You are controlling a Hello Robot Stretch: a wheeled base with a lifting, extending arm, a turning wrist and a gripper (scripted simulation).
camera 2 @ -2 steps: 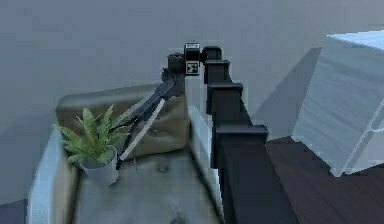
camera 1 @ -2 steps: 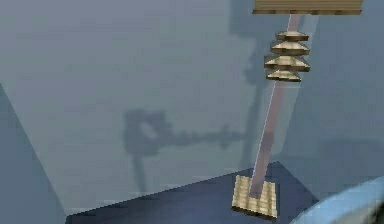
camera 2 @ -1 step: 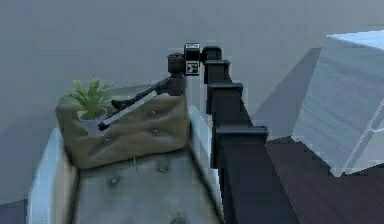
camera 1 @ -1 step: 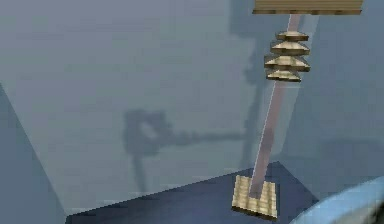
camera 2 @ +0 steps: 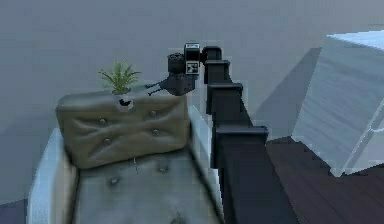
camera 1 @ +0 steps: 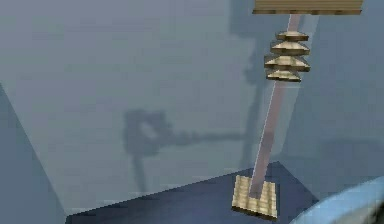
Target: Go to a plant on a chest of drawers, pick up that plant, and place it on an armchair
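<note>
Arm point(camera 2: 235, 140) alongside armchair point(camera 2: 125, 135) — gripper point(camera 2: 158, 88) near small plant point(camera 2: 120, 78) at backrest top, hold unclear; white cabinet point(camera 2: 345, 95) at right.

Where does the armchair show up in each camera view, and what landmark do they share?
Forward view: a pale curved edge at the bottom right corner, possibly its side.
Arm side view: armchair at lower left, plant by the top of its back.
Shared landmark: the dark floor below the grey wall.

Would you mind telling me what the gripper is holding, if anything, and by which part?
It cannot be told: the plant shows at the gripper's far end, but right against the top of the armchair's back.
</note>
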